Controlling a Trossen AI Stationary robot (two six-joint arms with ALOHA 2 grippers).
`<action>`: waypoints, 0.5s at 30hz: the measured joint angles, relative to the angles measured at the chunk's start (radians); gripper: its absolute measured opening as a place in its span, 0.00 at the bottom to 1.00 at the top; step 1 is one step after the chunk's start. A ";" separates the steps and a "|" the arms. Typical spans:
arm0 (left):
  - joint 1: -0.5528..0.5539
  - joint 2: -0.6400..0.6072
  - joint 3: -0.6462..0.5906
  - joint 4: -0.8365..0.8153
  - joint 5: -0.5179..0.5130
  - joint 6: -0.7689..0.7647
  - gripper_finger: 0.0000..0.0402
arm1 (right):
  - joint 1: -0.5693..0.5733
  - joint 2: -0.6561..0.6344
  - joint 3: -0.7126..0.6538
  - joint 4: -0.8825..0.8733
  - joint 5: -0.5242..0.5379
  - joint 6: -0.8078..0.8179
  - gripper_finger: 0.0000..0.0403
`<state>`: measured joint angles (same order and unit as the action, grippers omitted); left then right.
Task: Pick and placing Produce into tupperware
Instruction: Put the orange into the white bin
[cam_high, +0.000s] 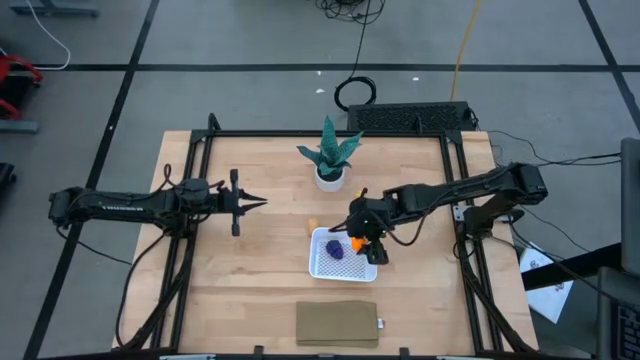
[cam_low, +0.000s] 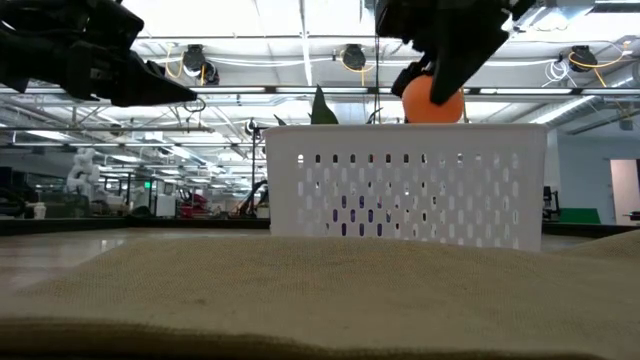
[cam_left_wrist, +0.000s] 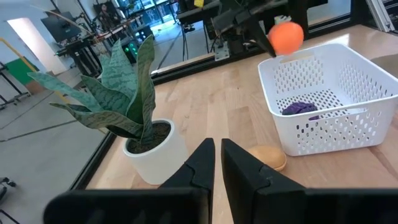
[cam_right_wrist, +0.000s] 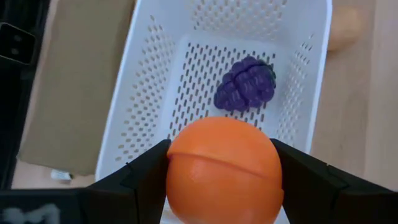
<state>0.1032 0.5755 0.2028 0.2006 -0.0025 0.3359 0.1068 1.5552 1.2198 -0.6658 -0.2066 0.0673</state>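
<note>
The white tupperware (cam_high: 345, 256) sits on the table's middle, a little right. The dark purple lump (cam_high: 337, 250) lies on its dotted bottom, also seen in the right wrist view as the purple lump (cam_right_wrist: 245, 84). My right gripper (cam_high: 358, 241) is shut on the bright orange ball (cam_low: 433, 100) above the tupperware's rim (cam_low: 405, 130). The smaller tan-orange piece (cam_high: 313, 225) rests on the wood just outside the container's far-left corner. My left gripper (cam_high: 255, 203) hovers left of centre, shut and holding nothing. My right gripper pinches the orange ball (cam_right_wrist: 224, 168) between its two fingers (cam_right_wrist: 146, 174), one on each opposite side of the ball at about its widest part. The fingers slant down from above and from the table's right. The ball is lifted clear over the inside of the tupperware.
A green spiky plant in a white pot (cam_high: 330, 160) stands at the far middle of the table. A flat tan-brown pad (cam_high: 338, 323) lies at the near edge, in front of the tupperware. Black frame rails (cam_high: 455, 200) run along the table's sides.
</note>
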 joint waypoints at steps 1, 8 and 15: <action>0.000 0.000 0.000 0.002 0.000 0.000 0.08 | 0.000 0.009 0.000 0.004 0.000 -0.005 0.59; 0.000 0.000 0.000 0.006 0.000 0.001 0.08 | 0.003 0.076 0.000 0.005 -0.001 -0.047 0.59; 0.000 0.000 0.000 0.006 0.000 0.001 0.08 | 0.020 0.129 0.000 0.004 0.006 -0.101 0.59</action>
<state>0.1032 0.5755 0.2028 0.2066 -0.0024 0.3370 0.1267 1.6846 1.2198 -0.6621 -0.2007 -0.0338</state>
